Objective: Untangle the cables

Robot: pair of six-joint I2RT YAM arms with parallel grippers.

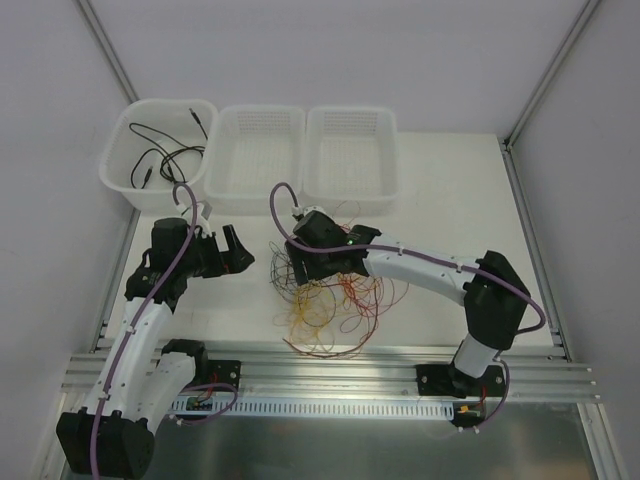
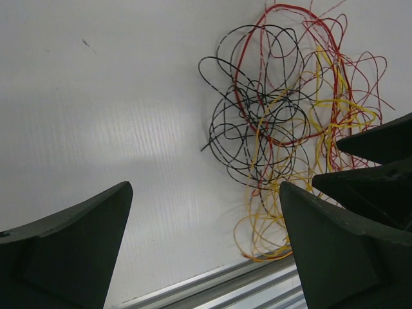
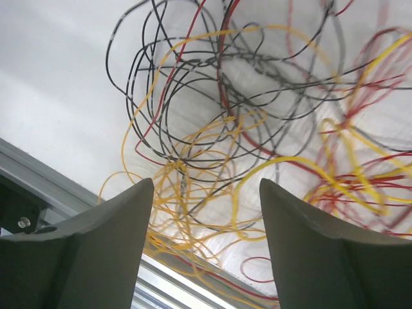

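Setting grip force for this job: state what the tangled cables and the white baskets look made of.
The cables: thin wire in smooth, slightly glossy red, yellow and black insulation, likely plastic; they hold springy loops. The baskets: white moulded plastic by the look, matte; two show perforated floors.

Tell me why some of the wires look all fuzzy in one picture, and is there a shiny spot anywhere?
Right wrist view: the tangle of thin red, yellow and black wires blurs toward the right, out of focus. Left wrist view: those wires look sharp, and a soft glare patch shines on the white table. Top external view: evenly lit, wires tiny.
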